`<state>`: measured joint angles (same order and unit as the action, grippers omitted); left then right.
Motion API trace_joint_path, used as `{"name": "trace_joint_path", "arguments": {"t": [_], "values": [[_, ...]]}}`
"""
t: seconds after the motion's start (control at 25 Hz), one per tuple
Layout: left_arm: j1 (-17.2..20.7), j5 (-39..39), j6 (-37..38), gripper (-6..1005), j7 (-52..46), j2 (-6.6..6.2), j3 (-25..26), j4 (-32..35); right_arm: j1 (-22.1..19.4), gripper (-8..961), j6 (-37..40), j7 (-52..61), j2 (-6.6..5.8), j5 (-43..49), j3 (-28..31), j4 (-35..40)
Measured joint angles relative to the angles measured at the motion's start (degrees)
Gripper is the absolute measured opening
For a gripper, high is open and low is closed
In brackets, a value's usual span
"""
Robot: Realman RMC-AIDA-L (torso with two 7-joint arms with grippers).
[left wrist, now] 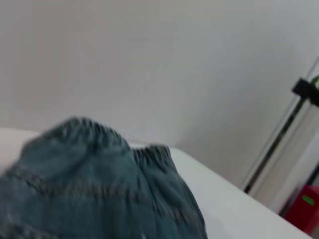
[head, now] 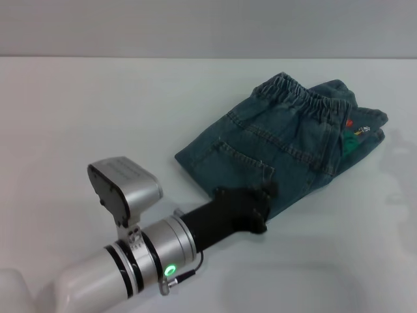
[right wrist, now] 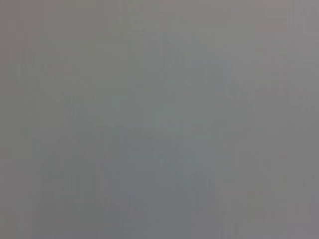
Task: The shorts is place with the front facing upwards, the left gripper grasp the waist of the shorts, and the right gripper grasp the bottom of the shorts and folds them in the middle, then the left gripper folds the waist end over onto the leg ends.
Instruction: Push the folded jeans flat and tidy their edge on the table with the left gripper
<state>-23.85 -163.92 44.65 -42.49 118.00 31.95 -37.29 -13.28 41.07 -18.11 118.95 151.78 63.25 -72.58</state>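
Observation:
The blue denim shorts [head: 273,140] lie folded on the white table [head: 98,111], right of centre. The gathered waist [head: 296,96] rests at the far side, on top of the layer below. The leg ends [head: 365,130] with the red and green print stick out beyond it at the right. My left gripper [head: 264,199] is at the near folded edge of the shorts, its black claw touching or just over the denim. In the left wrist view the denim shorts [left wrist: 89,184] fill the lower part, with the waist [left wrist: 99,130] ruffled along the top. The right gripper is out of view.
The white table stretches bare to the left and front of the shorts. In the left wrist view a dark stand [left wrist: 299,109] and a red object [left wrist: 304,206] are beyond the table edge. The right wrist view shows only plain grey.

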Motion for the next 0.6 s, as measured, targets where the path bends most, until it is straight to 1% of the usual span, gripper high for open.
{"name": "trace_joint_path", "arguments": {"t": [0.16, 0.32, 0.44, 0.6], "values": [[-0.9, -0.1, -1.3, 27, -1.4, 0.2, -1.5, 0.3, 0.0, -1, 0.0, 0.0, -0.02, 0.0, -0.3, 0.1], [-2.6, -0.2, -3.0, 29, -3.2, 0.31, -3.0, 1.1, -0.2, -1, 0.0, 0.0, -0.03, 0.0, -0.6, 0.0], [-3.7, -0.2, -4.1, 31, -3.5, 0.52, -3.3, 2.3, -0.3, -1, 0.0, 0.0, -0.03, 0.0, -0.6, -0.1], [-5.9, -0.2, -7.7, 33, -4.8, 0.64, -3.3, 3.6, -0.3, -1, 0.0, 0.0, 0.03, 0.0, -0.7, -0.2]]}}
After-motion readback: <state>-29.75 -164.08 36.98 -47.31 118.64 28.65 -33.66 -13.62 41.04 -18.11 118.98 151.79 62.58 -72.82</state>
